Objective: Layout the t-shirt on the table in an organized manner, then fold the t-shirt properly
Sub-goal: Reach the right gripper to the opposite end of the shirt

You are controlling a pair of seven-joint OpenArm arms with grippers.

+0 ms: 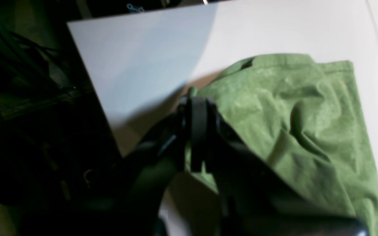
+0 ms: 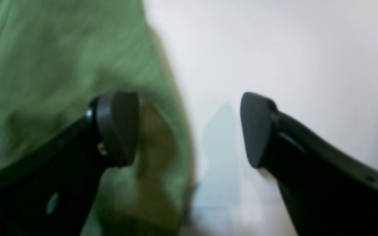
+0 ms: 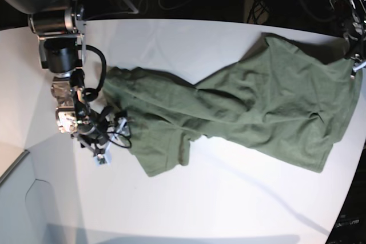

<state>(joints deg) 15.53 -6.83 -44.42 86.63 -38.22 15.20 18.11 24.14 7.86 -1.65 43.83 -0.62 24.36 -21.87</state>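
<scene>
One garment: a soft, wrinkly olive-green cotton t-shirt (image 3: pixel 246 104), spread crumpled in a long band across the table, from the base view's left-centre to its far right edge.
One surface: a large, smooth, plain white table (image 3: pixel 217 198) with a curved edge, much bigger than the shirt.
Two arms: black, one at each end of the cloth.
Left gripper (image 1: pixel 197 121): black jaws clenched on a fold at the shirt's edge, cloth bunched between them; it sits at the table's right side in the base view.
Right gripper (image 2: pixel 189 129): released, its two dark rounded pads (image 2: pixel 118 126) standing wide apart; one pad hangs over green cloth, the other over bare white tabletop, nothing between them.
Cloth texture: matte, creased, with raised ridges and a stitched hem visible in the left wrist view.
</scene>
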